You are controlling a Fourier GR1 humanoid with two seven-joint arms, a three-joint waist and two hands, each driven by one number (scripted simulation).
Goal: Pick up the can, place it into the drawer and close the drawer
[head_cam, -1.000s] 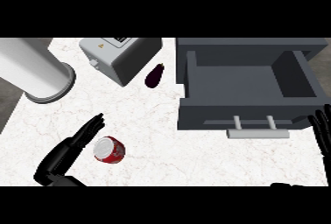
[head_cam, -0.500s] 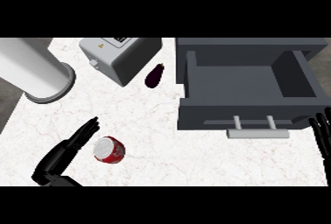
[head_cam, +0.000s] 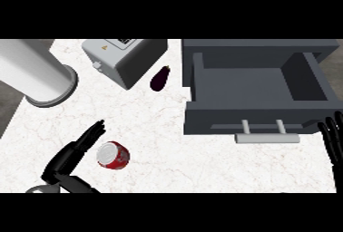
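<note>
One red can just right of the left hand

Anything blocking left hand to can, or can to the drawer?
Nothing visible. The left hand lies right beside the can, fingers straight. Only bare counter separates the can from the open drawer; the eggplant sits farther back, off that line.
</note>
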